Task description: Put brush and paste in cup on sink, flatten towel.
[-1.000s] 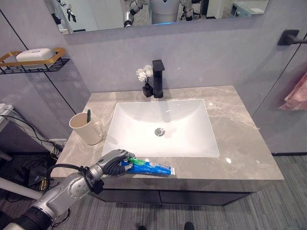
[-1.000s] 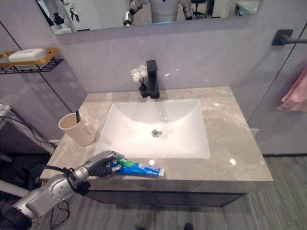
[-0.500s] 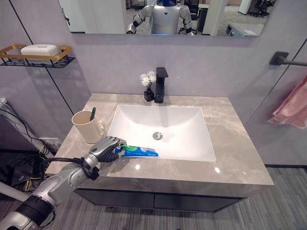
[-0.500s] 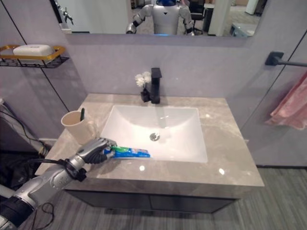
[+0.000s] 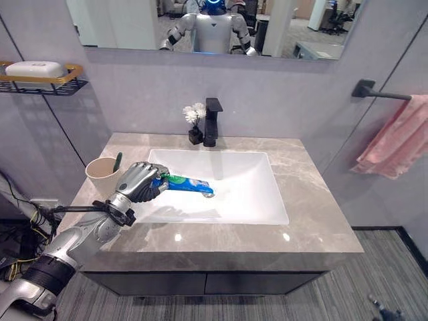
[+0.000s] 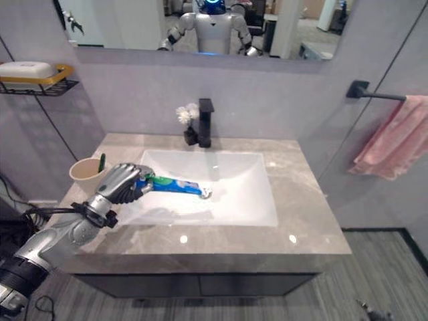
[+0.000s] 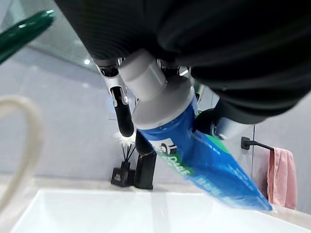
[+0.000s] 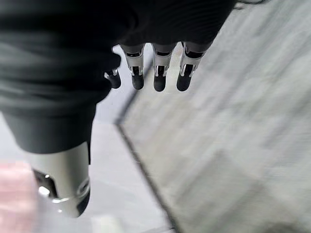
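Note:
My left hand (image 5: 139, 182) is shut on a blue and green toothpaste tube (image 5: 188, 184) and holds it in the air over the left part of the white sink (image 5: 241, 194). The tube (image 7: 204, 165) lies level, its free end pointing right. Just left of the hand stands a beige cup (image 5: 101, 174) with a green toothbrush (image 5: 118, 160) upright in it. A pink towel (image 5: 394, 140) hangs bunched from a black bar (image 5: 378, 93) on the right wall. My right hand (image 8: 155, 73) hangs over the grey floor with relaxed fingers, holding nothing.
A black tap (image 5: 212, 122) and a small vase of white flowers (image 5: 194, 124) stand behind the sink. The grey stone counter (image 5: 314, 214) runs around the basin. A gold-rimmed shelf with a white soap dish (image 5: 33, 69) is fixed to the left wall.
My left hand has lifted the toothpaste tube off the counter's front edge and carried it up and back, beside the cup. The camera has also moved.

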### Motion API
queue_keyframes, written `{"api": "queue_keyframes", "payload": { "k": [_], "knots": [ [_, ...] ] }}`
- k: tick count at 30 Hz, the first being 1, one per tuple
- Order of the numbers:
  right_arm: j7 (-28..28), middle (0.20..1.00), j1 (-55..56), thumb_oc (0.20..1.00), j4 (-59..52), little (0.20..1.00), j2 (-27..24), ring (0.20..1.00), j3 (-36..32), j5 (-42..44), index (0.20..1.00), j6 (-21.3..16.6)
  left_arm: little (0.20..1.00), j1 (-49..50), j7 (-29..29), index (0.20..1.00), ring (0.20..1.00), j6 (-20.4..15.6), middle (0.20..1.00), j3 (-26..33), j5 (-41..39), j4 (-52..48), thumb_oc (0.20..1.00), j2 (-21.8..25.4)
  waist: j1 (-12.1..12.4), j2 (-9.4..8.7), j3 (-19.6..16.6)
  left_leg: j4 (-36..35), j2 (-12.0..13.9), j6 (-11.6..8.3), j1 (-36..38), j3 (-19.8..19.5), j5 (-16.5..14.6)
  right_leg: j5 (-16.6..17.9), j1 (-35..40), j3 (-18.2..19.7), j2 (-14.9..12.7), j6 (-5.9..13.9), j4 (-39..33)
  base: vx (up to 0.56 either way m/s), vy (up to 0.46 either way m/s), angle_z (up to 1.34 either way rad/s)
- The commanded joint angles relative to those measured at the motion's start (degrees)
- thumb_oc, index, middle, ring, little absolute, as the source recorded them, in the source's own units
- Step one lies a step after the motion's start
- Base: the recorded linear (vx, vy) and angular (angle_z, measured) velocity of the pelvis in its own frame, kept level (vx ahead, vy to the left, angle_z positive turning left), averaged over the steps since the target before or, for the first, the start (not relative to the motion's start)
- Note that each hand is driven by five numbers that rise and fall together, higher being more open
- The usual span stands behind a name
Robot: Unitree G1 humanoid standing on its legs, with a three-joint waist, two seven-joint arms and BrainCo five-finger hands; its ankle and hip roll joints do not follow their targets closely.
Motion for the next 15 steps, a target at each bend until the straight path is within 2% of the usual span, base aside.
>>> {"api": "queue_keyframes", "payload": {
  "k": [1, 6, 9, 12, 14, 15],
  "knots": [
    [-8.1, 1.000, -0.8, 1.000, -11.5, 1.000, -4.9, 1.000, -2.5, -4.1, 1.000, -6.2, 0.200, -8.1, 6.5, 0.200, 0.200, 0.3, 0.200, 7.9, 2.2, -0.7, 0.200, 0.4, -1.0, -0.80, -2.5, 0.5, 1.3, -1.20, 0.4, 0.5, -0.1, 3.4, 0.9, 1.7, -1.9, 4.06, 1.4, 0.00, 0.015, -0.06],
    [-13.5, 1.000, -0.4, 1.000, -23.2, 1.000, -5.5, 1.000, -5.2, -10.0, 1.000, -6.5, 0.200, -9.0, 8.1, 0.200, 0.200, 1.1, 0.200, 9.1, 3.7, -1.1, 0.200, 0.9, -1.3, -0.55, -2.8, 0.5, 1.4, -1.11, 0.6, 0.8, -0.2, 3.5, 0.8, 1.9, -1.8, 4.05, 1.4, 0.00, 0.011, -0.02],
    [-17.0, 1.000, -1.5, 1.000, -35.5, 1.000, -7.8, 1.000, -6.2, -19.1, 1.000, -5.4, 0.200, -12.3, 9.5, 0.200, 0.200, 2.2, 0.200, 10.0, 5.0, -1.7, 0.200, 2.2, -1.5, -0.45, -3.1, 0.5, 1.5, -0.96, 0.8, 0.8, -0.3, 3.4, 0.9, 2.1, -1.8, 4.00, 1.5, 0.00, 0.000, 0.00],
    [-15.1, 1.000, -3.5, 1.000, -46.1, 1.000, -9.2, 1.000, -5.2, -23.3, 1.000, -6.0, 0.200, -16.5, 10.3, 0.200, 0.200, 2.8, 0.200, 10.4, 5.3, -2.0, 0.200, 2.7, -1.7, -0.29, -3.2, 0.5, 1.4, -0.90, 0.9, 1.2, -0.2, 3.4, 0.8, 2.3, -1.7, 3.99, 1.6, 0.00, 0.008, -0.01],
    [-14.2, 1.000, -4.4, 1.000, -48.9, 1.000, -9.5, 1.000, -4.6, -24.5, 1.000, -5.8, 0.200, -17.8, 10.4, 0.200, 0.200, 3.0, 0.200, 10.5, 5.4, -1.9, 0.200, 3.0, -1.7, -0.26, -3.2, 0.5, 1.5, -0.91, 0.9, 1.3, -0.2, 3.4, 0.8, 2.4, -1.7, 4.02, 1.6, -0.01, 0.016, -0.07],
    [-12.0, 1.000, -6.7, 1.000, -51.9, 1.000, -9.9, 1.000, -2.1, -23.9, 1.000, -6.7, 0.200, -20.8, 10.6, 0.200, 0.200, 3.1, 0.200, 9.9, 5.1, -2.0, 0.200, 3.2, -1.6, -0.17, -3.4, 0.5, 1.5, -0.92, 1.0, 1.5, -0.2, 3.4, 0.7, 2.5, -1.7, 3.98, 1.6, 0.00, 0.018, -0.12]
  ]
}}
